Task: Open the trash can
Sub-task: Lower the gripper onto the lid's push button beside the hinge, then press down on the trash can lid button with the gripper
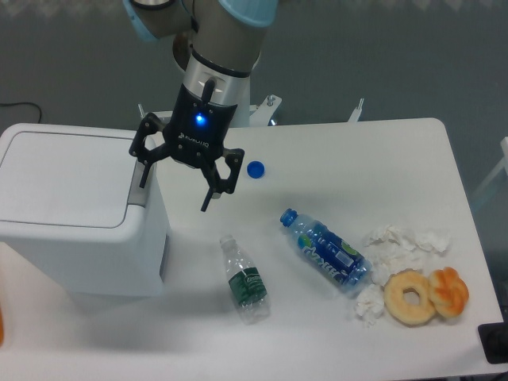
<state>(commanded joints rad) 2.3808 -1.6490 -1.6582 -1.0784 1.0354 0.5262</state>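
Observation:
The trash can [75, 210] is a large white boxy bin at the table's left, its flat lid down and a grey push tab [140, 195] on its right edge. My gripper [175, 197] hangs open just right of the bin's top right corner. Its left finger [144, 176] is over the grey tab. Its right finger [211, 190] points down over bare table. Nothing is between the fingers.
A blue cap [255, 169] lies right of the gripper. A clear bottle with a green label [244, 280] and a blue-labelled bottle [325, 249] lie in the middle. Crumpled tissues [399, 242], a doughnut [409, 298] and a pastry [448, 290] sit at right.

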